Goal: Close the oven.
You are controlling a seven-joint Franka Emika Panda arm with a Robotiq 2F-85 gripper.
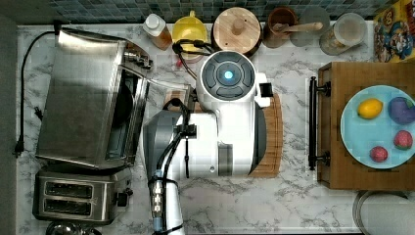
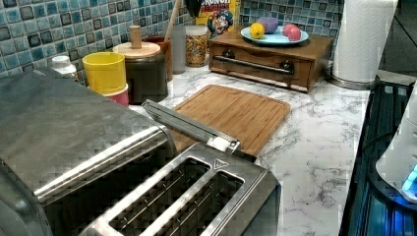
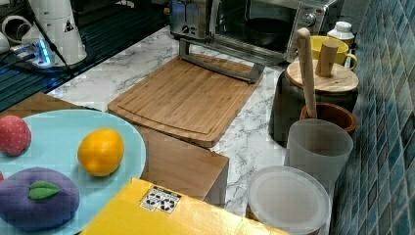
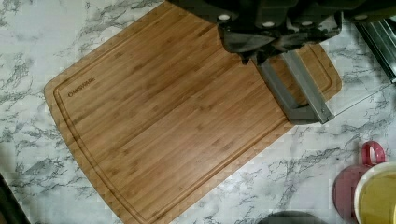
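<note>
Oven status for you: the large boxy brushed stainless-steel toaster oven [image 1: 90, 98] sits at the top view's left on the white marble counter [image 1: 293, 196], with its glass door [image 3: 220, 61] dropped open and the metal bar handle [image 4: 294, 93] hanging over the near edge of the bamboo cutting board [image 4: 177, 112].

In the wrist view the black gripper [image 4: 261, 58] is directly above that handle, at the board's corner next to the oven. You can see the gripper body clearly, but it is not touching the bar. Finger state I cannot tell: the fingertips merge with the dark housing and the bar below.

What you can't read well:
- The top view has the white arm [image 1: 230, 122] covering most of the board and part of the door, so only the oven's roof, a slice of its dark cavity and part of the door show.
- The left view has the oven cut off at the frame's edge; the door edge [image 2: 189, 125] pokes out past the smaller steel two-slot toaster [image 2: 196, 196].
- The right view shows the oven far back, its top cropped; the knobs [image 3: 308, 19] are visible, markings not legible.
- The black power cord [image 1: 22, 93] runs along the top view's left edge behind the oven.
</note>
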